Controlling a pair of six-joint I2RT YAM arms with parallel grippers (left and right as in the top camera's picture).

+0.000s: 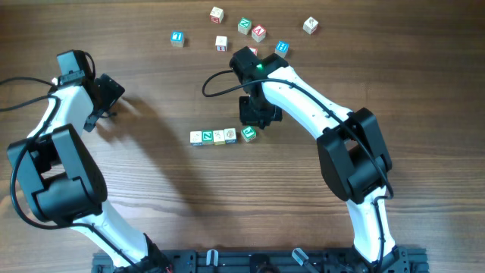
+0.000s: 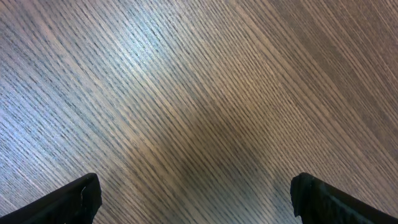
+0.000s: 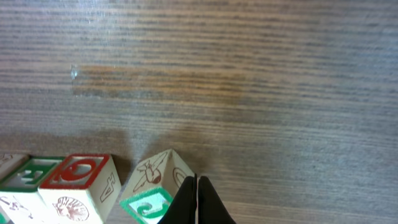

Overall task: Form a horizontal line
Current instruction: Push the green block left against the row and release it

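The horizontal line is a row of four small letter cubes in mid table. A fifth cube with a green face lies just to its right, turned askew with a small gap. In the right wrist view the row's red-framed end cube sits left of the askew green cube. My right gripper is shut and empty, its fingertips against that cube's right side; it also shows in the overhead view. My left gripper is open and empty over bare wood at the far left.
Several loose letter cubes lie scattered at the back: a blue one, a white one, a green one, a red one, another blue one and one at the far right.
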